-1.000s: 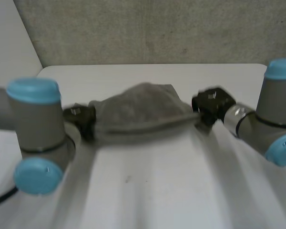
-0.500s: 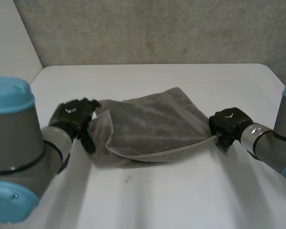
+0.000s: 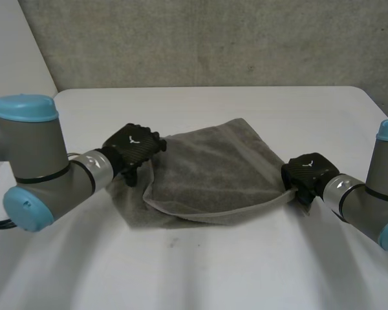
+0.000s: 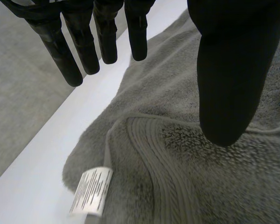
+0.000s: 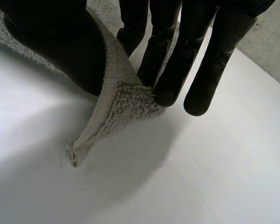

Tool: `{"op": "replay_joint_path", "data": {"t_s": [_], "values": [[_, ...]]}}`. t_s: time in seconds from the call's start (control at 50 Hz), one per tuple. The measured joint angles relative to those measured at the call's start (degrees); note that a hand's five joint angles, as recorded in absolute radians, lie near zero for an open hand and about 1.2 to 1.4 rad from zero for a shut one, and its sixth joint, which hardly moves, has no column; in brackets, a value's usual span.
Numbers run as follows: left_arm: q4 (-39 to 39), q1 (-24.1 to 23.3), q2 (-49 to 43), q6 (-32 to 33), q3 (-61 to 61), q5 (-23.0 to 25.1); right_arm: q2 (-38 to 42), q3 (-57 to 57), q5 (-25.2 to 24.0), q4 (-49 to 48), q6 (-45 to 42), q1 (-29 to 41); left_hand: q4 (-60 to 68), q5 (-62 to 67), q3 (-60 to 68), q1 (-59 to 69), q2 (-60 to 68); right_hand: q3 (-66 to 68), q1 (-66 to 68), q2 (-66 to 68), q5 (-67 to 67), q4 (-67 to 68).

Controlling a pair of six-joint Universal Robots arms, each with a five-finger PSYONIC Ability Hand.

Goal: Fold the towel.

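Nearest to me the white table (image 3: 200,271) is bare. Just beyond it lies the grey towel (image 3: 213,165), in the middle of the table between the two arms, doubled over on itself. Its top layer ends in a near edge that arches a little off the layer beneath. The lower layer pokes out at the near left.

At the towel's right corner the right hand (image 3: 304,175) has its thumb and fingers (image 5: 163,70) pinched together on the hemmed corner. The tip of that corner droops down to touch the table.

At the towel's left edge the left hand (image 3: 134,145) hovers over the cloth. Its fingers (image 4: 70,65) are straight and spread well apart from the thumb, and they grip nothing. Below its palm is a rounded, hemmed corner with a small white label (image 4: 91,190) lying at the cloth's edge.

Further back, the towel's far edge rests flat, well short of the table's far side. Behind that stands a rough grey wall (image 3: 213,39).

I judge this to be the opening out before a first fold: the right hand keeps one corner while the left looks for another. The next move seems to call for the left hand to grasp another corner while the right keeps its own. Then both hands would lift the towel.
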Motion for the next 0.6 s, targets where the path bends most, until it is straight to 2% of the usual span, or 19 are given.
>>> {"op": "replay_joint_path", "data": {"t_s": [0.08, 0.2, 0.36, 0.6], "values": [[0.3, -0.1, -3.1, 1.9, 2.7, 2.0, 0.2, 0.4, 0.0, 0.0, 0.0, 0.0, 2.1, 2.1, 2.1, 2.0, 2.1, 0.0, 0.0, 0.0, 0.0, 0.0], [0.2, -0.2, -6.8, 3.7, 6.1, 2.6, 0.4, 0.7, 0.1, 0.0, -0.1, 0.1, 7.7, 7.6, 7.6, 7.7, 7.6, 0.0, 0.0, 0.0, 0.0, 0.0], [-0.6, -0.2, -11.2, 7.7, 10.9, 1.2, 0.5, 0.9, 0.0, -0.1, -0.1, 0.1, 9.9, 9.7, 9.8, 9.7, 9.8, 0.0, 0.0, 0.0, 0.0, 0.0], [-2.1, -0.1, -11.9, 11.0, 11.7, -1.8, 0.8, 0.9, 0.0, -0.1, -0.3, 0.1, 12.7, 12.6, 12.7, 12.7, 12.7, 0.0, 0.0, 0.0, 0.0, 0.0]]}}
